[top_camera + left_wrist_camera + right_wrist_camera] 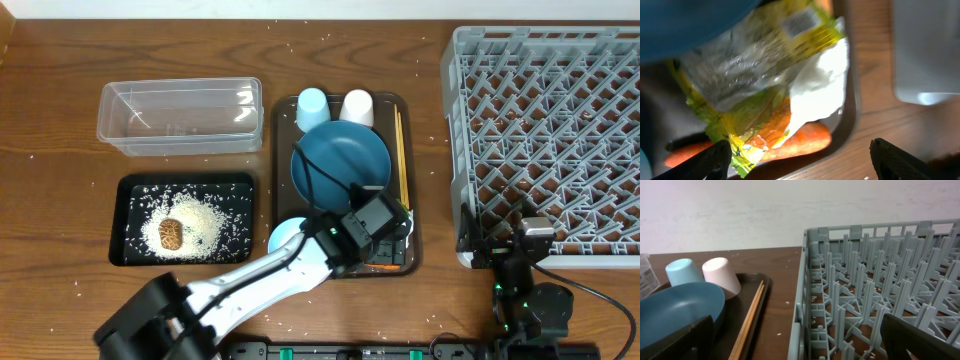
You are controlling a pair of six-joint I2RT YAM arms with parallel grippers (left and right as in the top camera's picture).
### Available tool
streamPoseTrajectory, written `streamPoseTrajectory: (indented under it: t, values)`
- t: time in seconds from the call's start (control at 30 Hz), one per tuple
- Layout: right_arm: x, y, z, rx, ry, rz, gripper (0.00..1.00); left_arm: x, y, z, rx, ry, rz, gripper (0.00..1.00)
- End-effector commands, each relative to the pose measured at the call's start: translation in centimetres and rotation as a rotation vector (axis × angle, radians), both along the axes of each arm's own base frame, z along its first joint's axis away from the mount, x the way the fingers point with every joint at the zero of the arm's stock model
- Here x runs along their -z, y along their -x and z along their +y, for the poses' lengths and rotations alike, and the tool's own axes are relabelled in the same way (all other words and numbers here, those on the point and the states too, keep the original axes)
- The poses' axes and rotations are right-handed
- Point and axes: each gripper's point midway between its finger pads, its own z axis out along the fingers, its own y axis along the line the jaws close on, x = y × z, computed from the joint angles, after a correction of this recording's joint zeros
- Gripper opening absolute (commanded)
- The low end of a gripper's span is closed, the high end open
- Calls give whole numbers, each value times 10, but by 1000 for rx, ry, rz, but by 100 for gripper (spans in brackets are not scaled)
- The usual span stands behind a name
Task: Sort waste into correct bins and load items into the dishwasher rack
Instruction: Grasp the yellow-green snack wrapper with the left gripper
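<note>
Your left gripper [800,149] has its dark fingers [705,160] spread wide and holds nothing. Between them lies the smooth, tapered orange carrot [807,139]. The crumpled, glossy green-yellow-and-white wrapper [760,65] lies just beyond the tips and laps over the carrot, in a rounded corner of the serving tray [854,107]. Your right gripper [795,332] is also parted and empty. Thin wooden chopsticks [752,312] lie ahead of its left finger, and the grey plastic rack [865,280] with its lattice of pegs stands ahead of its right finger.
</note>
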Motion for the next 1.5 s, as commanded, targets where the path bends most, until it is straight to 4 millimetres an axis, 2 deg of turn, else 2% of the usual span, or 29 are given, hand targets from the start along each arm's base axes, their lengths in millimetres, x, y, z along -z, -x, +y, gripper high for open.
streamPoseTrajectory:
  t: [0.0, 0.07, 0.87, 1.13, 1.2, 1.33, 1.47]
  values:
    - [1, 0, -2, 10, 13, 3, 99, 14, -4, 10, -159, -41, 52, 89]
    - [1, 0, -2, 10, 13, 3, 99, 19, -5, 17, -220, -67, 64, 89]
    - [1, 0, -2, 10, 13, 3, 99, 21, -20, 28, -300, -108, -5, 89]
    - [1, 0, -2, 10, 13, 3, 99, 40, -12, 30, -287, -147, 42, 88]
    - [1, 0, -2, 10, 13, 3, 99, 42, -11, 29, -285, -147, 51, 82]
    - [1, 0, -2, 10, 13, 3, 99, 43, -12, 29, -285, -147, 49, 79]
    - [1, 0, -2, 10, 13, 3, 99, 39, -13, 26, -282, -135, 41, 71]
